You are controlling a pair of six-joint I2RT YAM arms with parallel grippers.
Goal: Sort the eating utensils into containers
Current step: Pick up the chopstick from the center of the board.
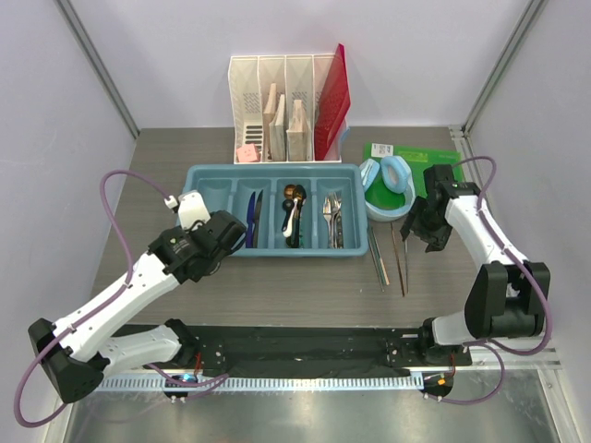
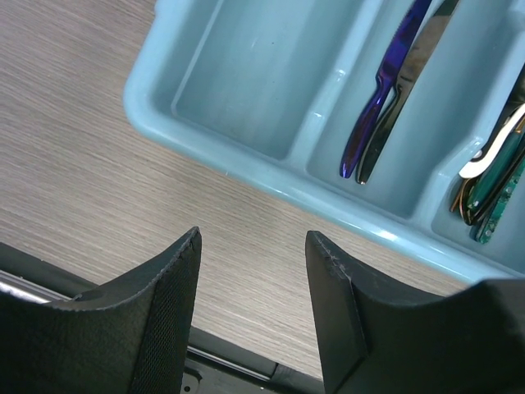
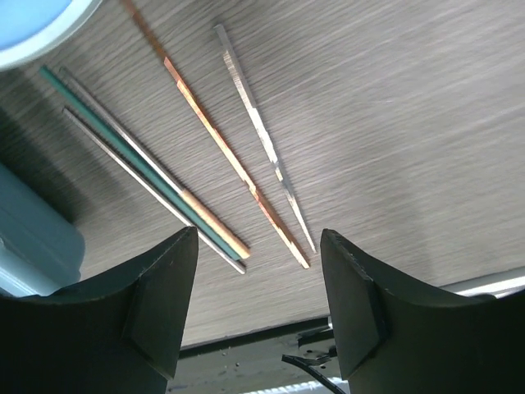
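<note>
Pale, plain walls close the space in on three sides: a back wall (image 1: 295, 37), a left wall (image 1: 46, 138) and a right wall (image 1: 554, 111). A grey metal post (image 1: 97, 65) slants up each back corner. The table (image 1: 157, 175) has a grey-brown wood-grain top, evenly lit, with soft shadows. Along its near edge lies a black rail (image 1: 305, 349), and below that a brushed metal sheet (image 1: 305, 415) catches a dull glare.

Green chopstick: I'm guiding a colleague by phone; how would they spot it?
Five thin chopsticks lie on the table right of the light blue cutlery tray. The green chopstick is in the group of three nearer the tray. It alone is green; the others are silver or copper.
</note>
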